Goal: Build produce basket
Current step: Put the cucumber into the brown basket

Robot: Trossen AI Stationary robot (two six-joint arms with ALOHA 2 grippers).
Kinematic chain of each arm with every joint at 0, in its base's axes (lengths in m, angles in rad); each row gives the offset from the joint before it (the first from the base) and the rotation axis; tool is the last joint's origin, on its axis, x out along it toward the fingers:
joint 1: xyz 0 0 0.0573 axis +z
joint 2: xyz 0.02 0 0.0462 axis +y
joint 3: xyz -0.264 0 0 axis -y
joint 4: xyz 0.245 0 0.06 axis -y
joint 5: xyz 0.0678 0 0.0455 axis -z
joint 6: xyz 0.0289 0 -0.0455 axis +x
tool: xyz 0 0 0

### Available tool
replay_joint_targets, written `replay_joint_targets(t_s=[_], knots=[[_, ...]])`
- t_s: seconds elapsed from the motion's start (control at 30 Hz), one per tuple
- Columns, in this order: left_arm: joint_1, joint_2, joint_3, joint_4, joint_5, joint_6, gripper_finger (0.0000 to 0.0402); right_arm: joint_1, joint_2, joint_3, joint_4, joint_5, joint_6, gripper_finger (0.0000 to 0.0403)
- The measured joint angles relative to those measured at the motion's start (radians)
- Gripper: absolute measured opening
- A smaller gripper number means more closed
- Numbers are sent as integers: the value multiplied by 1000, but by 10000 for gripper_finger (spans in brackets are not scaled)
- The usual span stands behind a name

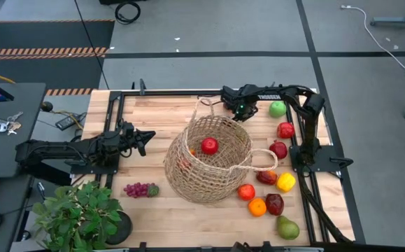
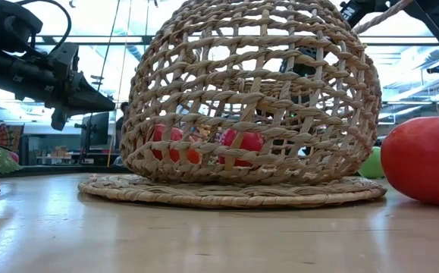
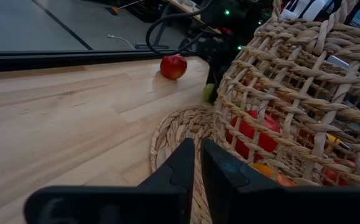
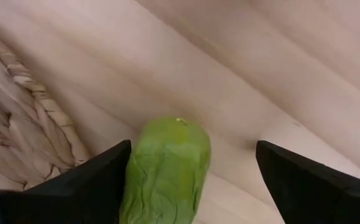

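Right gripper (image 4: 192, 180) hangs at the far side of the table (image 1: 153, 112), just behind the basket (image 1: 209, 164), its two dark fingers (image 4: 304, 180) spread wide over a green, wrinkled-skinned piece of produce (image 4: 165, 168) that lies on the wood between them, hard against one finger and well clear of the other; whether that finger actually touches it cannot be told. Beside it, the woven straw of the basket's edge runs along the boards. Left gripper (image 1: 145, 138) is held above the table on the left side, pointing toward the basket and a little short of it, with its fingers (image 3: 220, 171) drawn almost together and nothing between them; past their tips lie the basket's flat woven base and its open-weave wall. Inside the basket a red apple (image 1: 209, 145) sits near the middle, with a bit of orange fruit (image 3: 262, 169) showing low through the weave. On the near left a bunch of purple grapes (image 1: 139, 189) lies on the table beside a potted green plant (image 1: 80, 213). Right of the basket, loose fruit runs from near to far: a green pear (image 1: 287, 227), an orange (image 1: 257, 206), a yellow pepper (image 1: 285, 182), several red pieces, and a green apple (image 1: 278, 108) at the back.
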Motion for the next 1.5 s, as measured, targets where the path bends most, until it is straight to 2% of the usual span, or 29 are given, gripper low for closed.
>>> replay_joint_targets(t_s=[0.17, 0.53, 0.7, 0.9, 1.0, 1.23, 1.5], knots=[[0, 0, 0, 0, 0, 0, 40, 0, 0, 0, -8, 9, -2, 338], [0, 0, 0, 0, 0, 0, 33, 0, 0, 0, -33, -3, -3, 221], [0, 0, 0, 0, 0, 0, 39, 0, -1, 0, -53, -15, -6, 189], [0, 0, 0, 0, 0, 0, 37, 0, -23, 17, -76, -19, -22, 182], [0, 0, 0, 0, 0, 0, 33, -2, -62, 31, -73, 12, -22, 182], [0, 0, 0, 0, 0, 0, 38, -34, -210, 56, 7, 18, -21, 181], [0, 0, 0, 0, 0, 0, 36, -69, -413, 58, 130, 4, 49, 181]])
